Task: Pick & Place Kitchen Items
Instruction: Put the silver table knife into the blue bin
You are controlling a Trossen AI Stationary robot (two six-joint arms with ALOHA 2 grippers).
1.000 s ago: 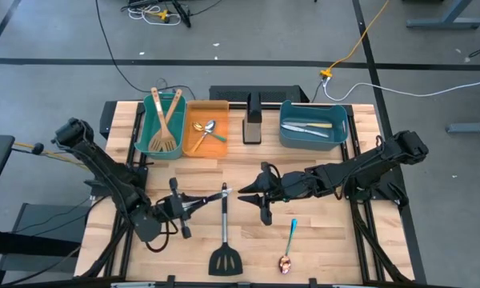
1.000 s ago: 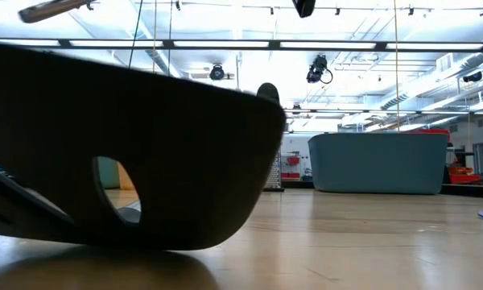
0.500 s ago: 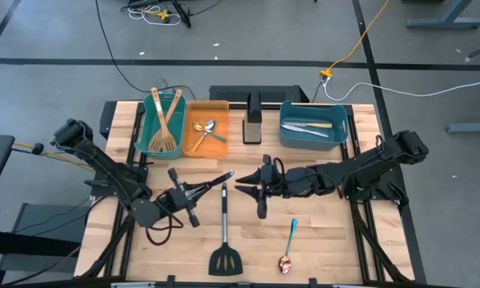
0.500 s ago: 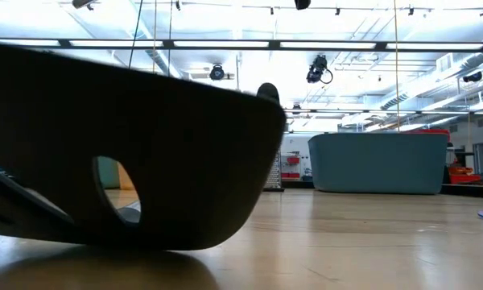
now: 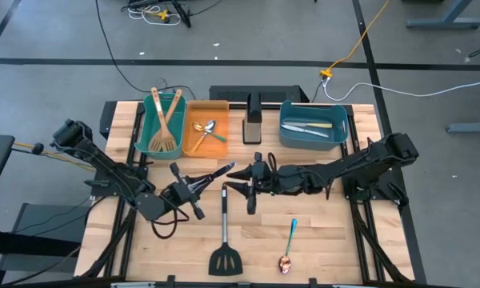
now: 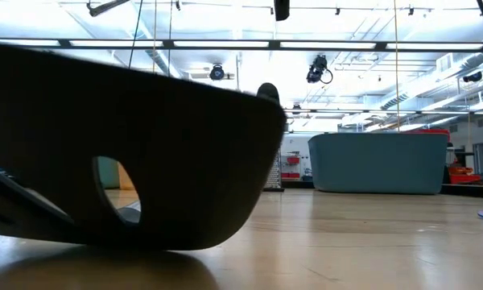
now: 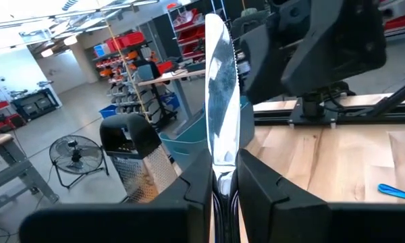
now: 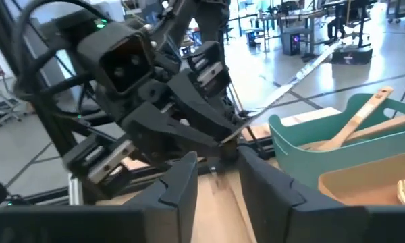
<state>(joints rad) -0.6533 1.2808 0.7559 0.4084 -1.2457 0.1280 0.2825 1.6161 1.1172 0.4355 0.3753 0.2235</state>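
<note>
My left gripper is shut on a silver knife above the table's middle. The knife's blade sticks out ahead of the fingers toward the far right. My right gripper stands open just right of the knife's tip, with nothing between its fingers. In the right wrist view the knife passes beside those fingers. A black slotted turner lies flat on the table near the front edge. A blue-handled spoon lies to its right. My left gripper pinches the knife between its two fingers at the narrow part where blade meets handle. The handle behind it is hidden by the fingers. The fingers lie level and point toward the table's far right, along the knife. The knife is lifted clear of the table.
Along the far edge stand a teal bin with wooden spatulas, an orange bin with spoons, a dark grater and a blue bin with knives. The turner's head fills the left of the low view.
My left gripper has gone up and toward the far edge with the knife, swinging so the blade now points toward the far right. My right gripper has moved left, toward the knife's tip.
</note>
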